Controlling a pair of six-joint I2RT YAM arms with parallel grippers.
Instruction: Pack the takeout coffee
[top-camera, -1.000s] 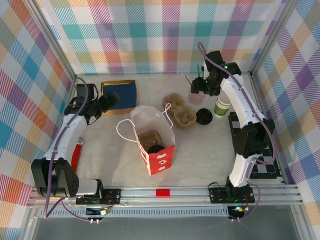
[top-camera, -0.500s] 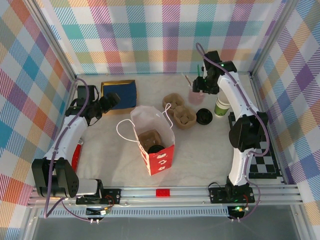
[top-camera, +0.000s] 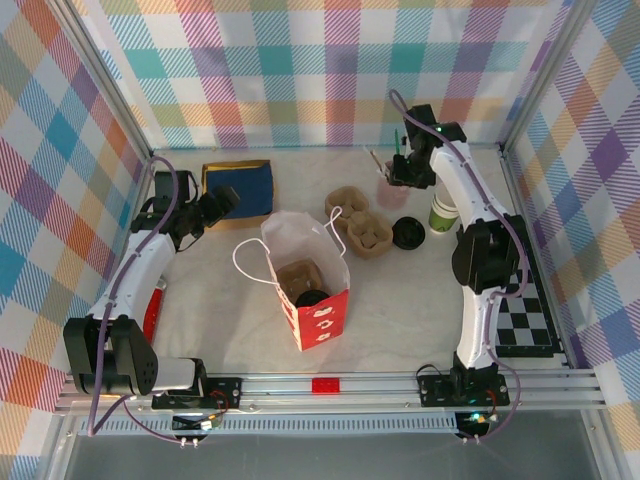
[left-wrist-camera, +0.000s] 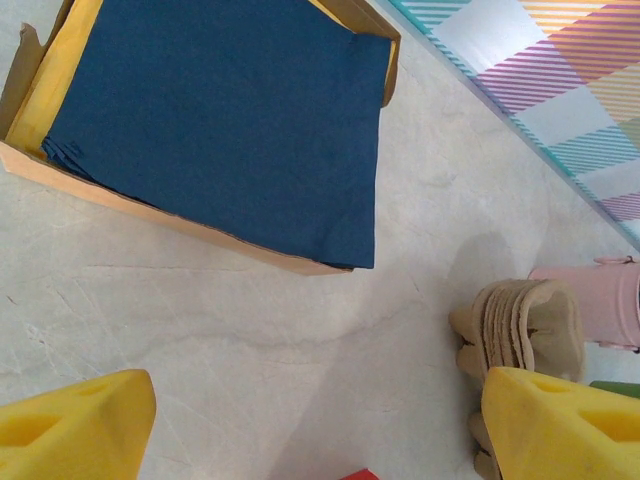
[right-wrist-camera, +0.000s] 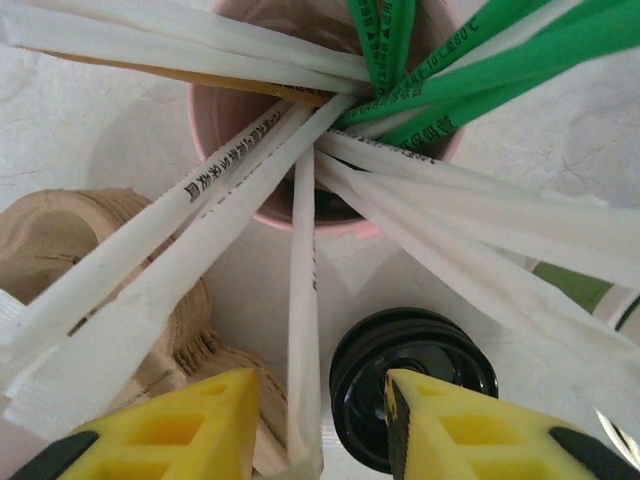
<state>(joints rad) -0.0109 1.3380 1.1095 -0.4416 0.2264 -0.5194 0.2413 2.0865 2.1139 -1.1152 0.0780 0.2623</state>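
R hand (right-wrist-camera: 322, 425) stood half-open astride one white straw (right-wrist-camera: 303, 300) of the pink cup (right-wrist-camera: 212, 125) just ahead, nothing pinched yet (best squeeze that one only, lift straight), L hand (left-wrist-camera: 320, 410) wide, empty, w/ takeout coffee (top-camera: 313, 298) well away from both in red bag (top-camera: 322, 322), body hidden below its lid.

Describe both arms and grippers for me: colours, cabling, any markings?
Both the left arm and right arm have white links, black joints and a purple-grey cable looped alongside. The left fingers and right fingers are chunky yellow blocks with recessed pockets. A small green light glows on the right wrist.
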